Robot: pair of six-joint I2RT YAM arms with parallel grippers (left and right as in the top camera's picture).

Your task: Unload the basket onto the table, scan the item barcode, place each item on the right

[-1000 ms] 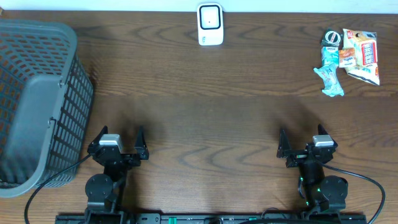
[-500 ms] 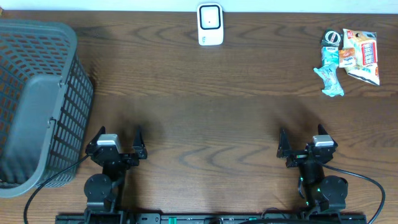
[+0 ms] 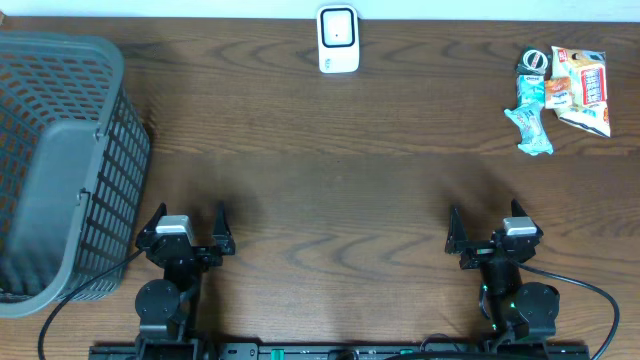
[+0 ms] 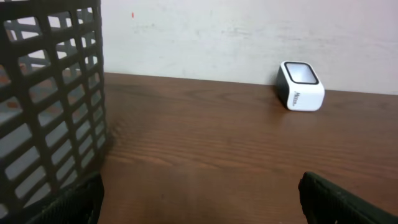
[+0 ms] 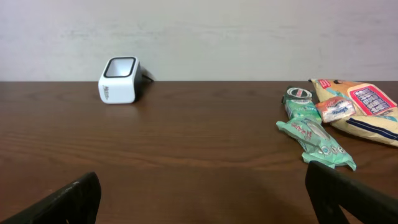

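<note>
Shifted slightly toward the basket (image 3: 60, 160), the left gripper (image 3: 190, 212) gapes empty, as does the right gripper (image 3: 484, 212). Dark wood-grain surface (image 3: 380, 150), pale wall behind. The grey plastic lattice basket sits left, crinkly snack packets (image 3: 565, 90) far right, a boxy white scanner (image 3: 338, 40) back centre.

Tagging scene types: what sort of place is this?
Likely a mock checkout bench: small white box barcode scanner, grey plastic lattice basket and packaged snacks on a dark wood table.
</note>
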